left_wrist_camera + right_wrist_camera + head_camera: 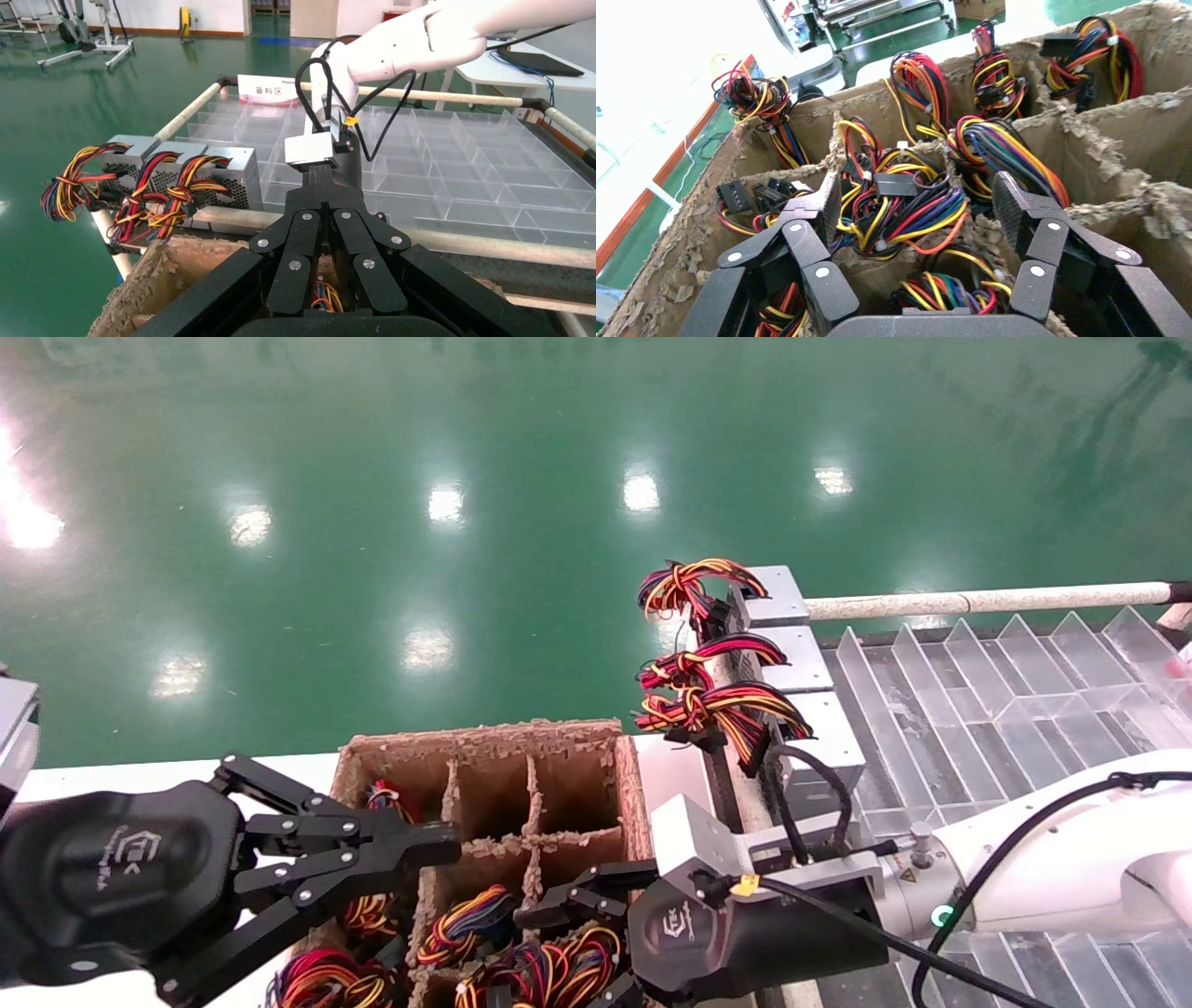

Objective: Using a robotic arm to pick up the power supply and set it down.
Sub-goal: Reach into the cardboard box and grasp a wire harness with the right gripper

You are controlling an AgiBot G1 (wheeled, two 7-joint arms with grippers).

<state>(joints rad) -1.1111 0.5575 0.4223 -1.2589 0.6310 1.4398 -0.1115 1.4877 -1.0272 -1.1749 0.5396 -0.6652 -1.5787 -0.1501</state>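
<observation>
My right gripper [559,933] [917,193] hangs open over a ragged cardboard box [484,747]. Its compartments hold several power supplies, of which only the wire bundles [905,203] show; the metal bodies are hidden below. A red, yellow and purple bundle lies between the spread fingers [824,200], apart from both pads. Three more power supplies [801,658] [211,165] stand in a row at the clear tray's edge, wires hanging toward the box. My left gripper [447,836] [320,179] is shut and empty, held above the box's left side and pointing at the right arm [393,49].
A clear plastic divider tray [1006,682] [450,161] fills the right side, framed by a pale rail [978,601]. Glossy green floor [372,523] lies beyond the table. The box walls [1102,133] are torn and crumbly.
</observation>
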